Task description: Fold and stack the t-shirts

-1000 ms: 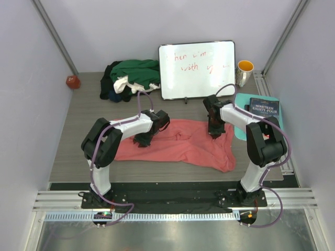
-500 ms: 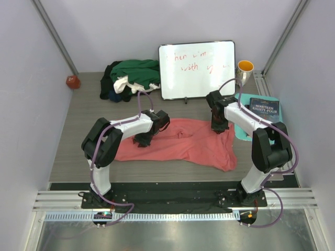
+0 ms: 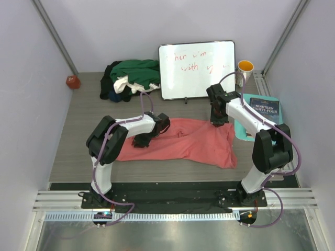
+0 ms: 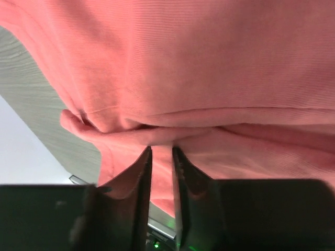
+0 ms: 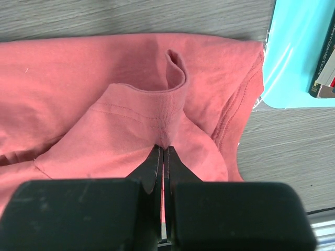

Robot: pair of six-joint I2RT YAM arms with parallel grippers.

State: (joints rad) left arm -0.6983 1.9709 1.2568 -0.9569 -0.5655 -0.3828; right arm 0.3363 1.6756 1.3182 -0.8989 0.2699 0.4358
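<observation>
Since a second ago, the right gripper (image 3: 218, 123) has drawn back toward the white board (image 3: 197, 69). It has taken the far right part of the salmon-pink t-shirt (image 3: 183, 146) with it, so the shirt's right edge now lies closer to the turquoise mat (image 5: 293, 52). We see the right jaws clamped tight on the hemmed end of a sleeve, which stands up in a small loop just ahead of the fingertips in the right wrist view. The left gripper (image 4: 161, 157), low over the shirt's left half, is slightly open over a bunched fold of the same cloth, and pink fabric fills the narrow slot between its fingers. The shirt lies spread and rumpled across the middle of the grey table (image 3: 73, 136), between the two arms. At the far left, well apart from it, the dark green, white and black t-shirts (image 3: 133, 76) sit in a heap beside the board. A mug (image 3: 244, 70) stands to the board's right, and a book (image 3: 264, 107) rests on the mat.
</observation>
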